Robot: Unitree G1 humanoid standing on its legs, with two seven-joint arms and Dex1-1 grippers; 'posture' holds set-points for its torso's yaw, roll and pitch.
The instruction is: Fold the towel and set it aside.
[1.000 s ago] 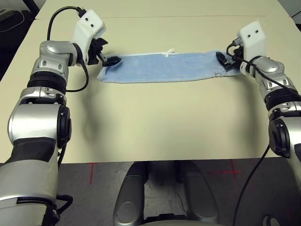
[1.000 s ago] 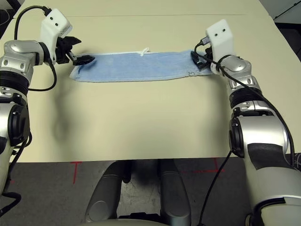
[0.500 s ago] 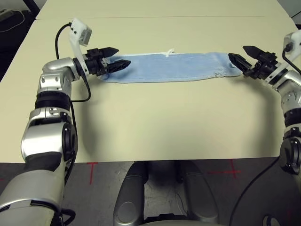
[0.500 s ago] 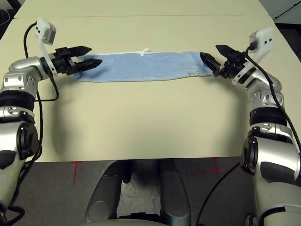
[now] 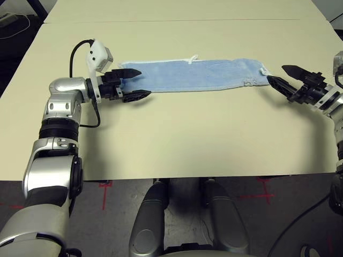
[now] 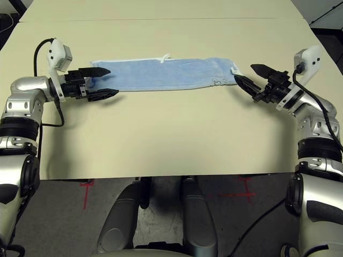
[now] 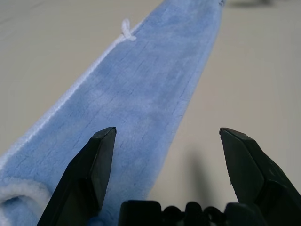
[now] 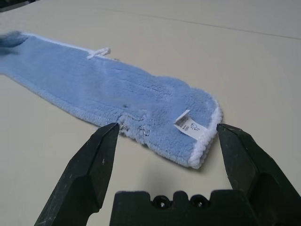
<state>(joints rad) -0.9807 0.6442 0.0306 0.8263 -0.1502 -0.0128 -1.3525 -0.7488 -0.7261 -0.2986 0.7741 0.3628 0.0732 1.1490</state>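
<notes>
A beige table (image 5: 177, 139) is holding a towel (image 5: 198, 76) lying as a long, narrow strip from nine o'clock to three o'clock across the far half. At nine o'clock, the left gripper (image 5: 133, 84) is hovering at the strip's end, its two black pointed fingers spread wide and holding nothing. The towel is showing fuzzy light blue terry, white stitched edging, and a small white loop (image 5: 192, 58) at twelve o'clock. At three o'clock, the right gripper (image 5: 282, 76) is sitting just off the other end beside a white tag (image 8: 187, 125), fingers also wide and empty. One fold is looking done; judging by this, further folding and setting aside are remaining.
</notes>
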